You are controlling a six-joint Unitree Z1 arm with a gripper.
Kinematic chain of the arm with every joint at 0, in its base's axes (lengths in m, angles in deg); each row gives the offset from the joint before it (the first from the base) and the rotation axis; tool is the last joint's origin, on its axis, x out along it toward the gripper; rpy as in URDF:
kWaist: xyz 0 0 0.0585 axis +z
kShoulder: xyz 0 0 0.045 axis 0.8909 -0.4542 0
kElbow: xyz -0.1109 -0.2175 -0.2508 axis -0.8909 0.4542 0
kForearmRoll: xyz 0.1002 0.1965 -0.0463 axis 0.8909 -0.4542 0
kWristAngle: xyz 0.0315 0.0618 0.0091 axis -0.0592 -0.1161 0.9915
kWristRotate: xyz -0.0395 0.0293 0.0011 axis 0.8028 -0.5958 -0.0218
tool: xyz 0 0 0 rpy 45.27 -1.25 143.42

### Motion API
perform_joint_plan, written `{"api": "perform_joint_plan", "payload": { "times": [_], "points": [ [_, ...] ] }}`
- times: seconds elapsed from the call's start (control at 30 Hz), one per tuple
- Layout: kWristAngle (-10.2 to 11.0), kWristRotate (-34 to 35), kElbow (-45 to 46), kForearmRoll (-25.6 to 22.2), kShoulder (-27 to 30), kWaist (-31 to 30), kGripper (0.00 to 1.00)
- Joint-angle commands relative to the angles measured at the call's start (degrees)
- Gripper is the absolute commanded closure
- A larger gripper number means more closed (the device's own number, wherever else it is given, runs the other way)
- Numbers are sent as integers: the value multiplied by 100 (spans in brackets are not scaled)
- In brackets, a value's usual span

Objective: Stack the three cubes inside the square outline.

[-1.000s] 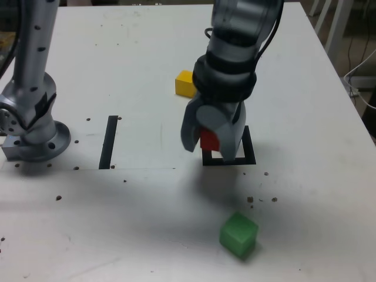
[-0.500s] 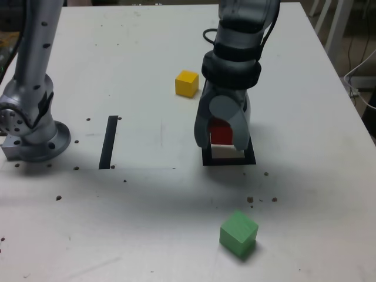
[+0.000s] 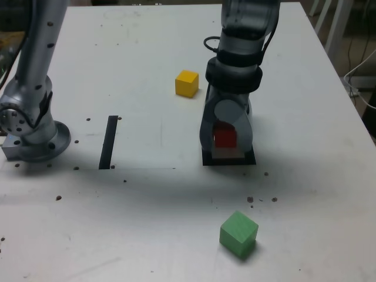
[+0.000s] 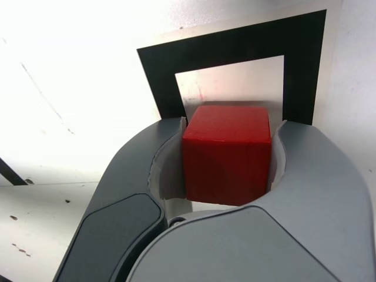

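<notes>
Red cube (image 4: 226, 154) sits clamped in our jaws, held over the outline (image 3: 229, 160), not yet released. Yellow cube (image 3: 187, 83) and green cube (image 3: 238, 234) lie apart on the bench (image 3: 135, 53); we judge nothing stacked yet.

Your exterior view looks down from above the near edge of the white table (image 3: 135, 70), facing its far side, wide enough to take in the arm's base (image 3: 35, 138) at the exterior view's left. Your wrist view sits right behind the gripper (image 4: 226, 155), very close, looking along its jaws. Both views share the red cube (image 3: 225, 137) and the square outline (image 3: 229, 160) under it
</notes>
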Motion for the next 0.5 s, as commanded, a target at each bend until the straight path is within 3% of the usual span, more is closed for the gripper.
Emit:
{"api": "perform_joint_plan", "payload": {
  "times": [0.0, 0.13, 0.37, 0.47],
  "points": [
    [-11, -25, 10, 16, -48, 26, 70],
    [-32, -49, 31, 38, -92, 43, 62],
    [-115, -105, 144, 133, -125, 58, 10],
    [-146, -117, 178, 168, -123, 58, 3]
  ]
}}
